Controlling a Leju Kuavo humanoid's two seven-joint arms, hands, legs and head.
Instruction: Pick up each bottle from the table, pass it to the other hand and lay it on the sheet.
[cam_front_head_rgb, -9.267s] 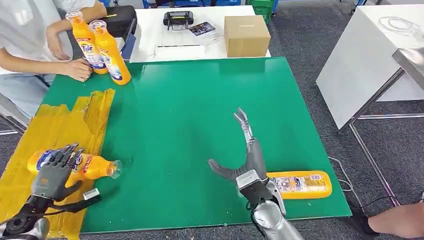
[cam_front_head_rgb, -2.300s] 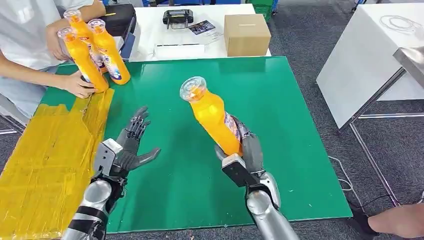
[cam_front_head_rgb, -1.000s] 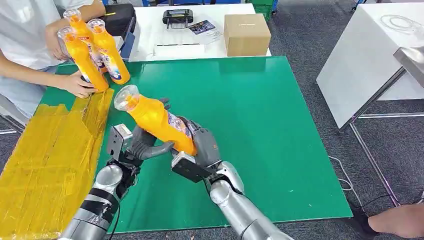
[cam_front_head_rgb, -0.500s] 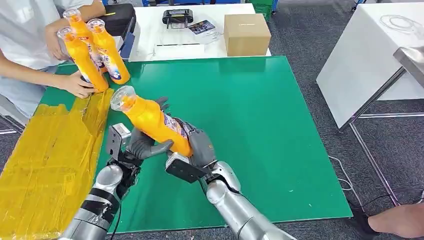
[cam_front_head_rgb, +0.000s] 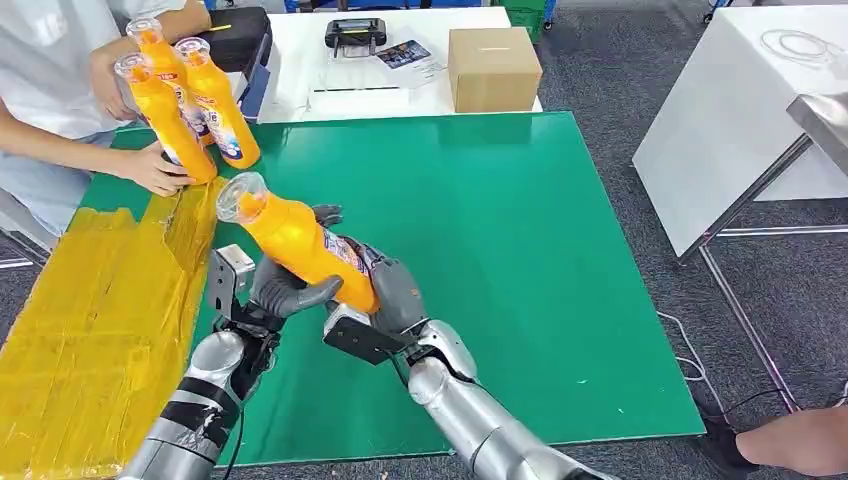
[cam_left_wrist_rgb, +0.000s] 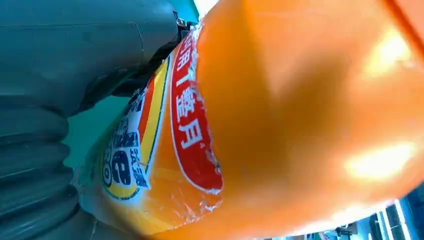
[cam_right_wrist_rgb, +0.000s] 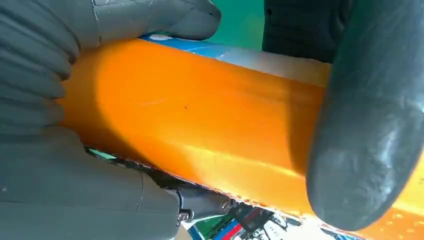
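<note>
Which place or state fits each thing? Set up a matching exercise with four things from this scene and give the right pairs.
Things:
1. bottle in the robot hands
2. cardboard box
3. yellow sheet
4. three upright bottles

Places or states:
A. on the white table
B. beside a person's hand
C. tilted, above the green table
D. spread over the green table's left end

Pairs: 1-C, 2-A, 3-D, 4-B

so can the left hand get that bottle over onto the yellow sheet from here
Probably yes: the left hand already grips the bottle, and the yellow sheet lies just beside it, nothing between. The right hand also holds it.
</note>
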